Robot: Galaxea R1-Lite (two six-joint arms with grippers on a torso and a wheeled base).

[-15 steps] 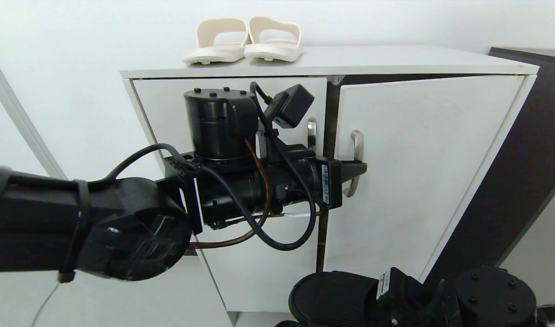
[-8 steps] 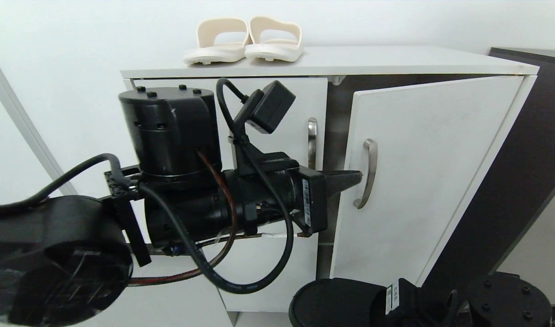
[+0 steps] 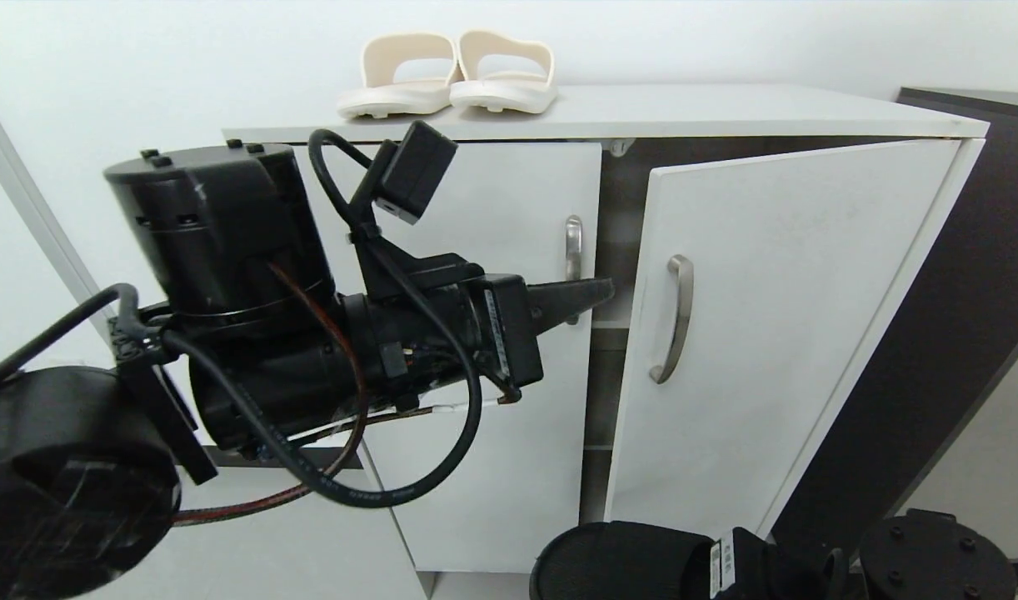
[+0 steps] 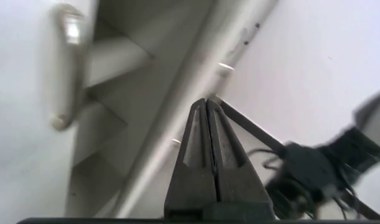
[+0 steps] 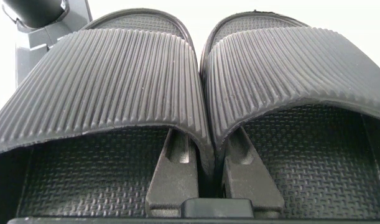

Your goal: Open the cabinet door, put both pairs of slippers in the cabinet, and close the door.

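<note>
The white cabinet has its right door ajar, with a dark gap beside the closed left door. My left gripper is shut and empty, in front of that gap and left of the right door's handle. From the wrist, the shut fingertips point at the opening, where shelves show beside a metal handle. Cream slippers lie on the cabinet top. My right gripper is shut on the black slippers, low in front of the cabinet.
A white wall runs behind and left of the cabinet. A dark panel stands against the cabinet's right side. The left door's handle sits just behind my left gripper.
My left gripper pulled the right door ajar by its handle, then came off it and drew back to the left. The door stays ajar. The black slippers shifted slightly.
</note>
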